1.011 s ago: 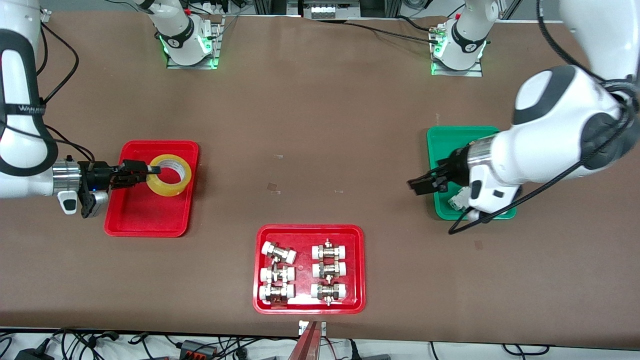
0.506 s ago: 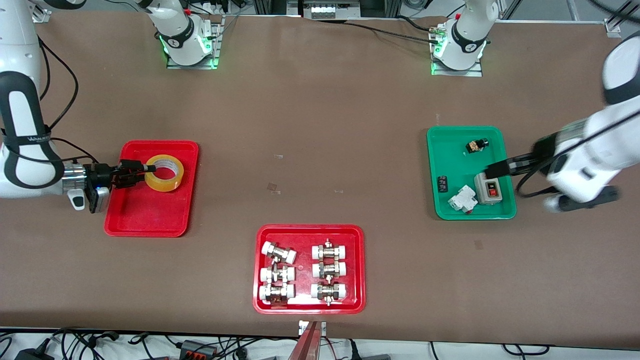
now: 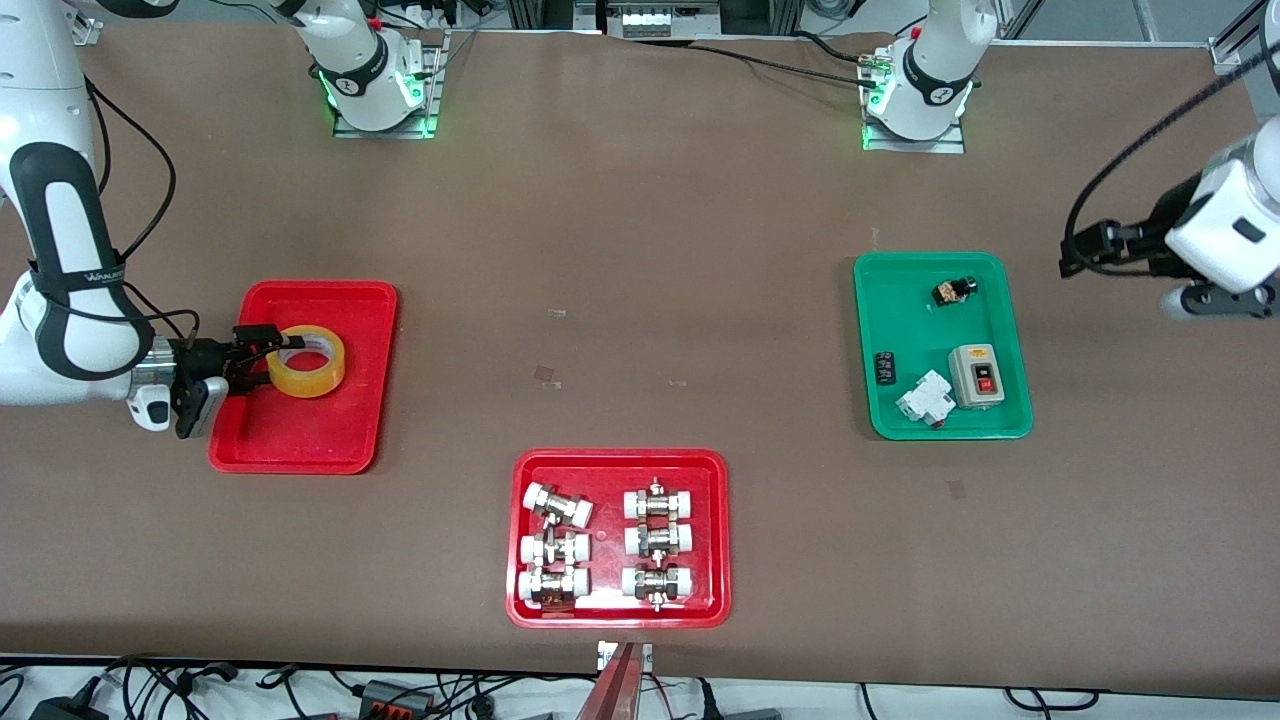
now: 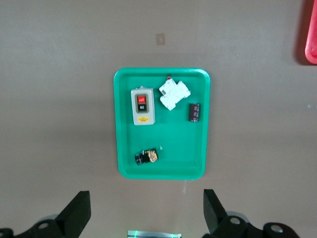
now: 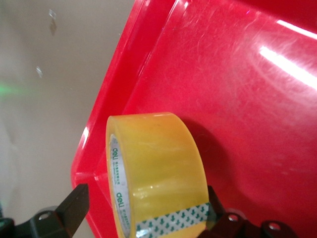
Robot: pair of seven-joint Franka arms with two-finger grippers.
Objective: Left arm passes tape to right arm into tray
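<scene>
The yellow tape (image 3: pixel 306 374) is low in the plain red tray (image 3: pixel 300 430), near the tray's middle. My right gripper (image 3: pixel 274 345) reaches in over the tray's rim, and the roll sits between its open fingers. In the right wrist view the tape (image 5: pixel 158 158) touches one finger (image 5: pixel 214 201) and stands apart from the other (image 5: pixel 74 206), over the tray's floor (image 5: pixel 237 99). My left gripper (image 3: pixel 1072 258) is open and empty, up in the air over bare table beside the green tray (image 3: pixel 910 330). Its view looks down on that tray (image 4: pixel 173 144).
The green tray holds a grey switch box (image 3: pixel 976 376), a white breaker (image 3: pixel 922 398) and two small dark parts. A red tray (image 3: pixel 620 457) of white-capped metal fittings lies nearest the front camera, at mid table. Both arm bases stand along the table's edge farthest from that camera.
My right gripper has come down and drawn back toward the right arm's end, bringing the tape low into the tray. My left arm has swung off the green tray toward its own end.
</scene>
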